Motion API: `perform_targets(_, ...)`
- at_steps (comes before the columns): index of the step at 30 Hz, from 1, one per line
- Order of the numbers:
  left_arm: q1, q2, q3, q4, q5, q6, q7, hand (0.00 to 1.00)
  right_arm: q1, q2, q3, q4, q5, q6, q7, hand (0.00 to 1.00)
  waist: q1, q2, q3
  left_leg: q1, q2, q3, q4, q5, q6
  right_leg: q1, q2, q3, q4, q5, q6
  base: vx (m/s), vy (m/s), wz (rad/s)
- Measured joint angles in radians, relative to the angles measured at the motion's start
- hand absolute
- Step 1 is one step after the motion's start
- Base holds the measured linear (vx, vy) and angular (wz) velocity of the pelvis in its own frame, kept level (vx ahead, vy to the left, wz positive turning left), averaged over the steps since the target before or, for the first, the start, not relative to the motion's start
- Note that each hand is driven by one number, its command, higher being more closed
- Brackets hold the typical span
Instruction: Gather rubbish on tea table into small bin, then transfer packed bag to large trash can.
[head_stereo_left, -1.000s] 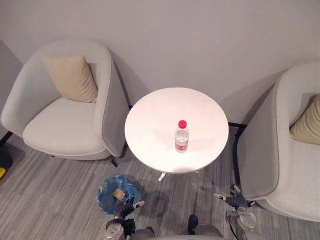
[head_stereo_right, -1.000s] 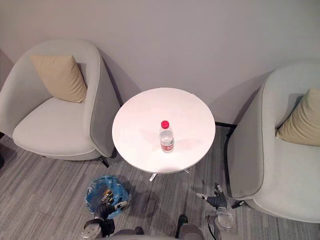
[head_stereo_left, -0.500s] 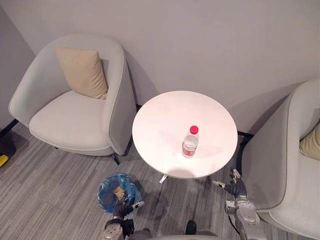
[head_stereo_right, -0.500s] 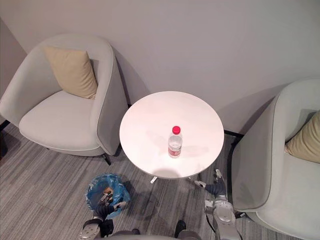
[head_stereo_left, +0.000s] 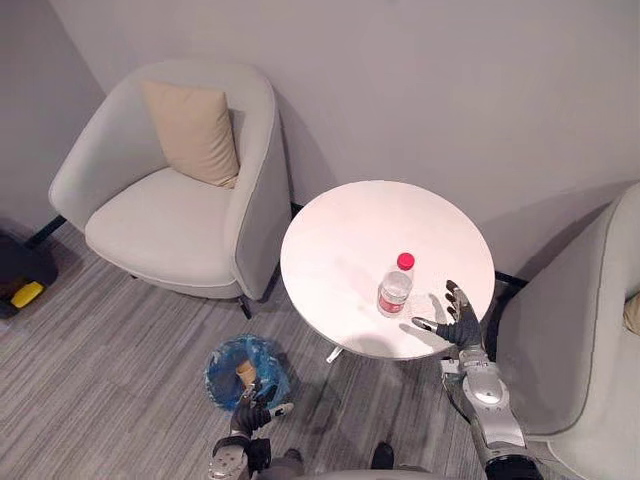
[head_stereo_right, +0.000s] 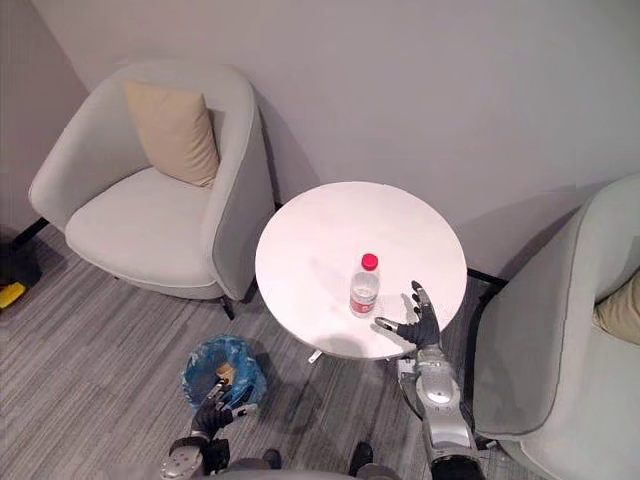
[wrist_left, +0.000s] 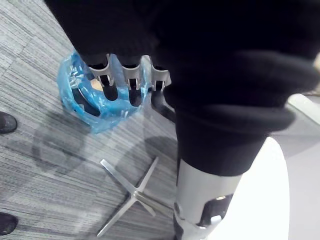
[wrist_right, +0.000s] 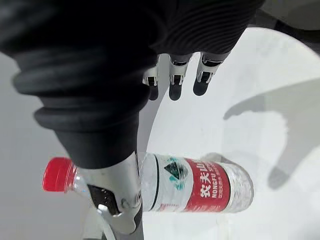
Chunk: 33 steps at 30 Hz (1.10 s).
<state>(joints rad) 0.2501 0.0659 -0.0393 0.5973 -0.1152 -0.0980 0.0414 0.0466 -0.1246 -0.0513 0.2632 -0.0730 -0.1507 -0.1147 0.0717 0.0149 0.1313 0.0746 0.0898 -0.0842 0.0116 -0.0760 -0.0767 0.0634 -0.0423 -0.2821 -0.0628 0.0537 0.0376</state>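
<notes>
Our right hand (head_stereo_left: 460, 328), fingers spread and empty, hovers just beside the upright water bottle (head_stereo_left: 394, 288) on the round worktop (head_stereo_left: 350, 240), seemingly poised for a side grasp. Our left hand (head_stereo_left: 252, 412) hangs relaxed near the blue-lined small bin (head_stereo_left: 228, 360).

The right hand (head_stereo_left: 458, 325) is held out at about 4 o'clock in the head view, with the fingers spread straight toward 12 and the thumb toward 9. The left hand (head_stereo_left: 255, 412) is seen low at 7 o'clock, its fingers relaxed.
</notes>
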Motion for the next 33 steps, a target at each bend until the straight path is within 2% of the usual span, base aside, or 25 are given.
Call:
perform_targets(10, 0.01, 0.0, 0.0, 0.001, 0.0, -0.001, -0.018, 0.0, -0.095, -0.004, 0.012, 0.078, 0.007, 0.001, -0.019, 0.0, 0.002, -0.002, 0.0, -0.033, -0.005, -0.049, -0.017, 0.024, -0.003, -0.011, -0.004, -0.049, -0.01, 0.003, 0.0, -0.03, -0.005, 0.15)
perform_targets(20, 0.008, -0.002, -0.011, -0.001, -0.001, -0.006, -0.018, 0.0, -0.165, -0.036, 0.007, 0.157, 0.058, 0.003, -0.059, 0.0, 0.027, 0.001, 0.004, -0.092, -0.019, -0.107, -0.03, 0.061, -0.004, -0.052, -0.018, -0.112, -0.005, 0.003, 0.0, -0.02, 0.001, 0.2)
perform_targets(31, 0.007, -0.001, -0.04, -0.018, -0.01, -0.01, -0.017, 0.0, -0.251, -0.044, -0.037, 0.191, 0.102, 0.003, -0.083, 0.0, 0.03, 0.022, 0.067, -0.141, -0.04, -0.135, -0.028, 0.093, 0.004, -0.103, -0.052, -0.147, 0.064, -0.015, 0.011, -0.06, 0.015, 0.12)
perform_targets(32, 0.007, -0.001, -0.04, -0.021, -0.01, -0.015, -0.017, 0.0, -0.254, -0.045, -0.037, 0.191, 0.102, 0.003, -0.085, 1.0, 0.035, 0.022, 0.07, -0.148, -0.041, -0.137, -0.028, 0.093, 0.004, -0.108, -0.055, -0.15, 0.071, -0.019, 0.011, -0.04, 0.013, 0.03)
perform_targets(33, 0.006, -0.001, -0.041, -0.021, -0.01, -0.02, -0.017, 0.0, -0.259, -0.047, -0.037, 0.193, 0.103, 0.003, -0.088, 1.0, 0.04, 0.023, 0.07, -0.151, -0.041, -0.138, -0.027, 0.093, 0.005, -0.121, -0.058, -0.15, 0.081, -0.023, 0.011, -0.01, 0.012, 0.03)
